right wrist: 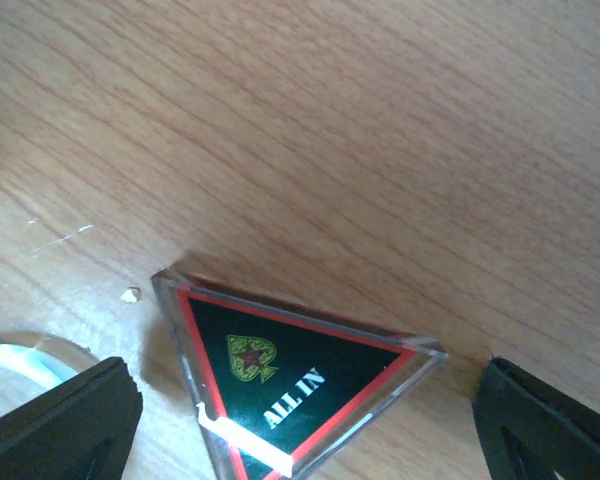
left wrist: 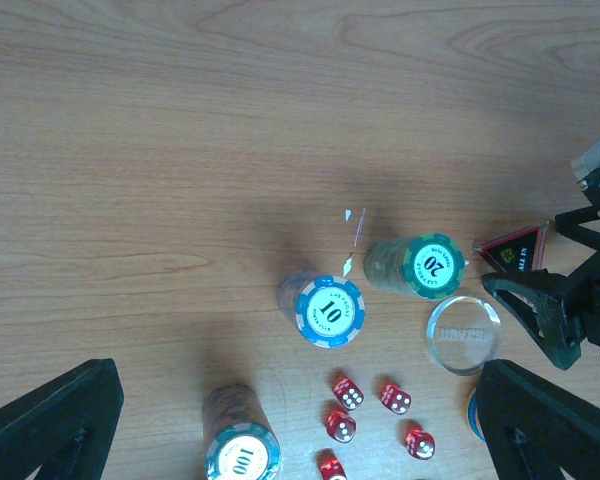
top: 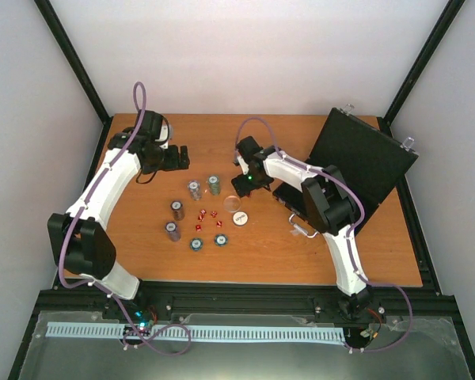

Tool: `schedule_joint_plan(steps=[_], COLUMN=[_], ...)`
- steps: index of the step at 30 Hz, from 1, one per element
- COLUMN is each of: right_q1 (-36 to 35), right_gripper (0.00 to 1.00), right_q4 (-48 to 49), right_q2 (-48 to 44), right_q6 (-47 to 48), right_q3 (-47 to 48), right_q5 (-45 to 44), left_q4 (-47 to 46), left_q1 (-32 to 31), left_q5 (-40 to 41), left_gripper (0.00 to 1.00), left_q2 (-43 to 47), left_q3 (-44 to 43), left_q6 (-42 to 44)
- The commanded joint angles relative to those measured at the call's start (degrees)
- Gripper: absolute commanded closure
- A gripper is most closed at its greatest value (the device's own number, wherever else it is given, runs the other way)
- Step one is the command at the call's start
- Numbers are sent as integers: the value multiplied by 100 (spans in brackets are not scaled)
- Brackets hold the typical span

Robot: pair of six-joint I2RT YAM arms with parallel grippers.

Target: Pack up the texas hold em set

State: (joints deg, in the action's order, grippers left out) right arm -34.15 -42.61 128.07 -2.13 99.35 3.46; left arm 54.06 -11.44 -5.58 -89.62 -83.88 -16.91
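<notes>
The black case point(top: 364, 162) stands open at the right, lid up. Chip stacks point(top: 194, 190) stand mid-table, with red dice point(top: 208, 219) and a white disc point(top: 240, 218) beside them. In the left wrist view I see a "10" stack point(left wrist: 329, 310), a "20" stack point(left wrist: 430, 266), a "100" stack point(left wrist: 242, 455), the dice point(left wrist: 347, 392) and a clear disc point(left wrist: 463, 333). My left gripper point(top: 178, 157) is open and empty behind the stacks point(left wrist: 300, 410). My right gripper point(top: 241, 180) is open, its jaws either side of a triangular "ALL IN" plaque point(right wrist: 290, 385), low over the table point(right wrist: 305, 405).
Two single chips point(top: 195, 244) lie flat nearer the front. The plaque point(left wrist: 515, 250) and the right gripper point(left wrist: 565, 300) show at the right of the left wrist view. The wooden table point(top: 142, 253) has black frame posts at its back corners.
</notes>
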Motion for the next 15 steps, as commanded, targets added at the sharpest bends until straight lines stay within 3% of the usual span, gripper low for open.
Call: schedule_joint_plan(steps=[1, 15], right_q1=[18, 14], right_gripper=[8, 16], right_q4=[19, 13], right_q2=[192, 401], right_q6=[92, 101], right_q3=[185, 276], right_q5=[-85, 4], left_q4=[114, 66], left_q1=[-25, -25], left_q5=[21, 21], left_gripper=[0, 0], left_q2=[-15, -52], left_q3=[-86, 39], left_q6=[64, 39])
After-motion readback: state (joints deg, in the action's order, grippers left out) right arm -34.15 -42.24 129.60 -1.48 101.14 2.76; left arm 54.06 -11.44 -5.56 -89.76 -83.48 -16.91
